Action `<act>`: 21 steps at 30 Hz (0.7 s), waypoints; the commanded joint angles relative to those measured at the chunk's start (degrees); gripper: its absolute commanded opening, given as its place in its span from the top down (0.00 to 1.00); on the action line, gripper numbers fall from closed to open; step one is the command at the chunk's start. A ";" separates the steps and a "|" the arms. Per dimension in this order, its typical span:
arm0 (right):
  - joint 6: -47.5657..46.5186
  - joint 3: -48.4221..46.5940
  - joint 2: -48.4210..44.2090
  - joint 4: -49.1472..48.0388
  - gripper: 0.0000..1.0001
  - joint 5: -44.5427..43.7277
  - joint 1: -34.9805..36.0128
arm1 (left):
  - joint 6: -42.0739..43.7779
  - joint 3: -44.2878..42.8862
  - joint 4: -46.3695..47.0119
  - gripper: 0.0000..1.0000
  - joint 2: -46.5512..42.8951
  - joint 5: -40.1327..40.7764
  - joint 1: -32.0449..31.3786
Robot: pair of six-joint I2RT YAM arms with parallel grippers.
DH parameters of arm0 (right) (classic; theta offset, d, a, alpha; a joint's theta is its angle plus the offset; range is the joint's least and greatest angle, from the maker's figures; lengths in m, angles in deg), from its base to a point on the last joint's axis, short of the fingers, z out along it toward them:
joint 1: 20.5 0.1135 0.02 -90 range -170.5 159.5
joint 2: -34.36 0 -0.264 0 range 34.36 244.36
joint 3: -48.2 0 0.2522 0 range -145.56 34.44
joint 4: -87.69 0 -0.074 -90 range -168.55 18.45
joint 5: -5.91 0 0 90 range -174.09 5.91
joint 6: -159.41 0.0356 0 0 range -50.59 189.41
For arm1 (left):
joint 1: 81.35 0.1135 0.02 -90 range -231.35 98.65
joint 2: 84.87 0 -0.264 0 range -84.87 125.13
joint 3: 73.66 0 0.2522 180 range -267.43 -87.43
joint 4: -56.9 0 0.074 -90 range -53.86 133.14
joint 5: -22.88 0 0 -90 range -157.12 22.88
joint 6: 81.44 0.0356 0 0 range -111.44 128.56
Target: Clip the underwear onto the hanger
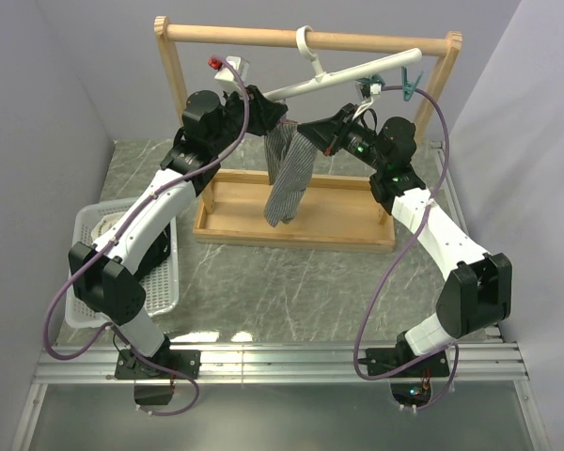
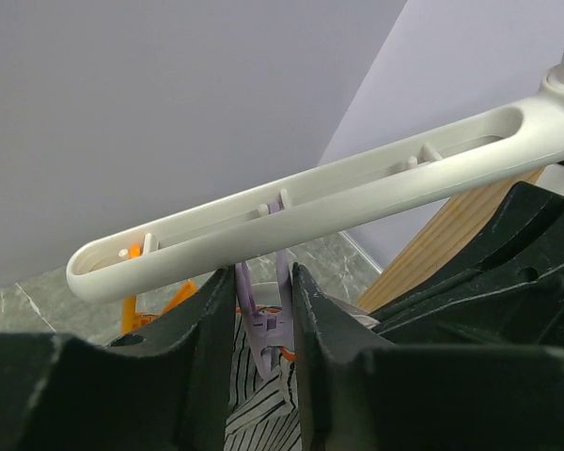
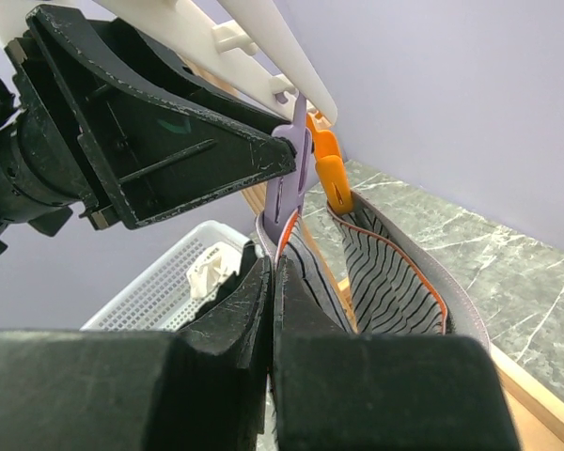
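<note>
The white hanger (image 1: 343,77) hangs tilted from the wooden rail, its left end low. The striped grey underwear (image 1: 288,178) hangs below that end. In the right wrist view an orange clip (image 3: 331,175) bites the far side of the waistband (image 3: 409,272), and the purple clip (image 3: 291,183) sits at the near side. My left gripper (image 1: 261,105) is just under the hanger bar (image 2: 338,193), its jaws opening around the handles of the purple clip (image 2: 263,319). My right gripper (image 1: 308,133) is shut on the underwear's waistband (image 3: 274,265) right below the purple clip.
The big wooden frame (image 1: 174,70) stands on a wooden tray base (image 1: 348,221). A teal clip (image 1: 410,86) dangles at the hanger's right end. A white basket (image 1: 85,225) at the left holds a whitish cloth (image 3: 205,272) and a dark garment.
</note>
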 commanded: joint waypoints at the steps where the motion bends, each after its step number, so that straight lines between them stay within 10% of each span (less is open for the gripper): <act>1: -0.86 -1.58 -3.51 -9.12 1.00 -0.85 -1.39 | 2.92 -0.08 -3.88 0.68 -0.48 0.80 0.46; 21: -0.34 -1.40 -2.89 -9.12 1.00 1.79 -1.21 | -0.51 3.70 2.44 0.41 -6.09 -6.05 1.42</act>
